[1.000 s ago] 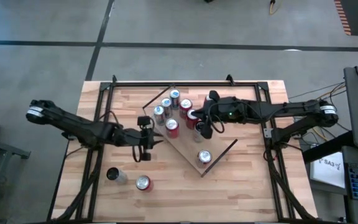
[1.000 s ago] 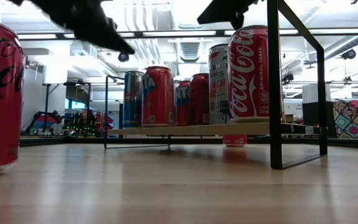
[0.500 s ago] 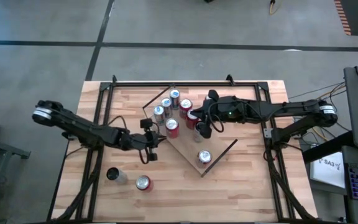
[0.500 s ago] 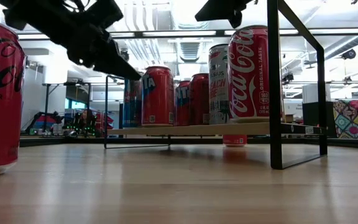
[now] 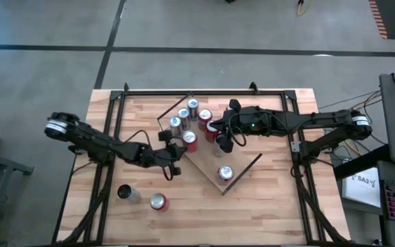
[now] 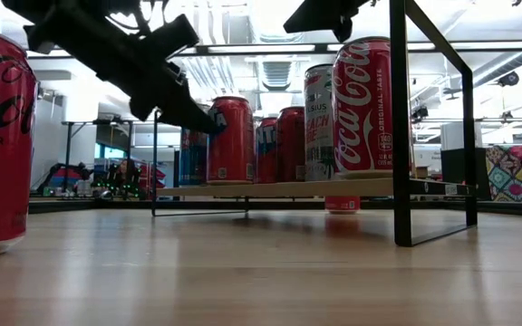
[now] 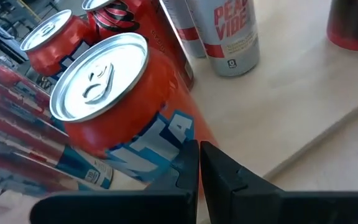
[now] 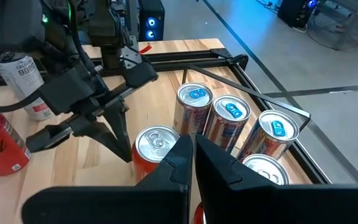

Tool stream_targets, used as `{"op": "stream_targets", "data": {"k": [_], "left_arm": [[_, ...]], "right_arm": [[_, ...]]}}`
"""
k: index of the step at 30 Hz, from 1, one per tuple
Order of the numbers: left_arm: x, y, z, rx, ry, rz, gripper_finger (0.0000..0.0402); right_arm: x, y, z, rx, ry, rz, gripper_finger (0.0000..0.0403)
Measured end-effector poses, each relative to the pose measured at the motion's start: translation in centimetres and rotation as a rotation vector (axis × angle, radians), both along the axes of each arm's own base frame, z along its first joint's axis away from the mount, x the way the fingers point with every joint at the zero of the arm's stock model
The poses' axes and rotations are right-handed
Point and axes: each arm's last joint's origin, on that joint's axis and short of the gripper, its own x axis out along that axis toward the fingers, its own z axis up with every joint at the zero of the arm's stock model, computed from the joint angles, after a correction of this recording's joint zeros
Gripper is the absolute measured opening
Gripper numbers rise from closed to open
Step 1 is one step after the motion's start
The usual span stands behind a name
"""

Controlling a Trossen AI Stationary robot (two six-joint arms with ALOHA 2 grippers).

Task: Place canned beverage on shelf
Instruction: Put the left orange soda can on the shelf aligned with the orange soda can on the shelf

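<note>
The shelf [image 5: 208,161] is a light-wood board set cornerwise on the table, and several upright cans stand on it. An orange can [image 5: 189,139] stands near its left edge. My left gripper [image 5: 173,170] is shut and slants down just left of that can; its fingertips [image 7: 199,155] sit close to the can's lower side [image 7: 166,134]. My right gripper [image 5: 223,145] hangs shut above the cans [image 8: 191,146], holding nothing. Two more cans, one silver [image 5: 125,193] and one red [image 5: 158,202], stand on the table near its front left. My left gripper's shut fingertips [image 8: 127,157] come slanting down from the table's left, beside the orange can's side wall [image 8: 143,155]. I cannot tell whether they touch it. The can stands upright on the shelf.
A black metal frame [image 6: 401,118] rises around the shelf and along the table's edges. A lone red can [image 5: 225,173] stands near the shelf's near corner. Bare tabletop [image 5: 266,206] lies toward the front right.
My left gripper has moved toward the table's right edge and down, toward the orange can on the shelf, tipping its fingers further downward. My right gripper and the cans have stayed where they were.
</note>
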Motion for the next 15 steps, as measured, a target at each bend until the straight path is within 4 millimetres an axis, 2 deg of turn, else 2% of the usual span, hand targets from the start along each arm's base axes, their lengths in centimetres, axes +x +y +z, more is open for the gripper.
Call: {"op": "stream_targets", "data": {"k": [9,15], "left_arm": [[0.6,0.6,0.3,0.034,-0.068,0.072,0.0],[-0.3,0.5,2.6,0.024,-0.115,-0.03,0.0]], "right_arm": [[0.0,0.0,0.0,0.018,-0.006,-0.007,0.0009],[0.0,0.0,0.0,0.064,-0.019,-0.027,0.0009]]}}
